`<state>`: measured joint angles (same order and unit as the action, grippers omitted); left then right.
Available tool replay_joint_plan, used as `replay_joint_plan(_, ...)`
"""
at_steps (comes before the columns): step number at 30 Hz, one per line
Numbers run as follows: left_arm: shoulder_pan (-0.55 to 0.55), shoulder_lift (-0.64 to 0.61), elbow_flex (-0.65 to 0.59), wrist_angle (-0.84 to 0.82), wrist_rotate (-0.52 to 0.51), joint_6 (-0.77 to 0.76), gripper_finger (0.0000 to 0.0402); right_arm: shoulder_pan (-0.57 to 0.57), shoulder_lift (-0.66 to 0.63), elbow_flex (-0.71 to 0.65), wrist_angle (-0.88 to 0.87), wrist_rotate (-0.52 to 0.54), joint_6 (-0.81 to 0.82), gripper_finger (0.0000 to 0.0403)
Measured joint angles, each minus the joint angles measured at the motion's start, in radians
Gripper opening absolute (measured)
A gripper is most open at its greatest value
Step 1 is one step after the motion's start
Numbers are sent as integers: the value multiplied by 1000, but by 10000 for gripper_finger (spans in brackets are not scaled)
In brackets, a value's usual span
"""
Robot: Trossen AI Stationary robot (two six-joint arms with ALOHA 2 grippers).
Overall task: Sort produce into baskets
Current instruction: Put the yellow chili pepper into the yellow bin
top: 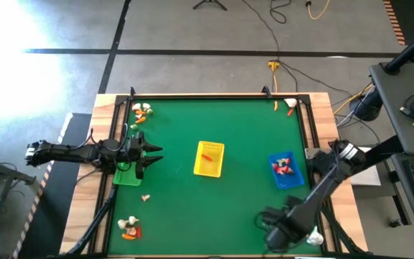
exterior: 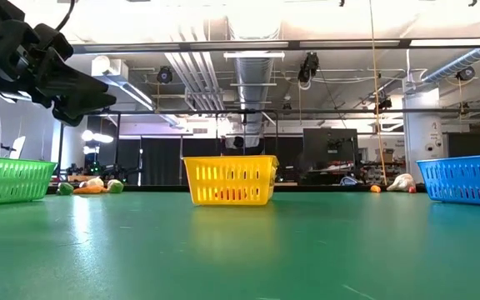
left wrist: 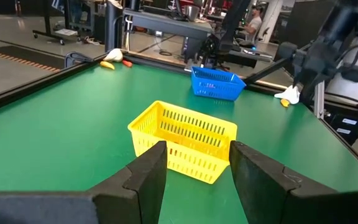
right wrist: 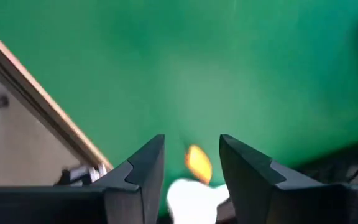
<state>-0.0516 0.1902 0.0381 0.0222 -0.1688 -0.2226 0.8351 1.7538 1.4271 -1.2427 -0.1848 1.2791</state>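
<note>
Three baskets stand on the green worktop (exterior: pixel 240 250) — green basket (exterior: pixel 11 179) at one edge, yellow basket (exterior: pixel 229 179) in the middle, blue basket (exterior: pixel 465 179) opposite. Small produce pieces (exterior: pixel 90 187) lie beside the green one — a dark claw (exterior: pixel 86 90) hangs above it.

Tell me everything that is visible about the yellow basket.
The yellow basket is a small rectangular tray that looks like plastic, with slotted side walls and an open top. It stands upright near the middle of the green table, between the green basket and the blue basket, apart from both. A small orange piece lies inside. No pincer touches it.
</note>
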Motion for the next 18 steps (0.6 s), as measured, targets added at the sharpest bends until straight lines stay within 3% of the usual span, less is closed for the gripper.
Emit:
replay_joint_plan(7, 0, 0, 0, 0, 0, 0, 158, 64, 0, -159, 190, -134, 90, 188)
replay_joint_plan(14, 0, 0, 0, 0, 0, 0, 158, 55, 0, -294, 246, -295, 27, 216)
replay_joint_plan(18, 0, 0, 0, 0, 0, 0, 158, 56, 0, -360, 336, -322, -8, 212)
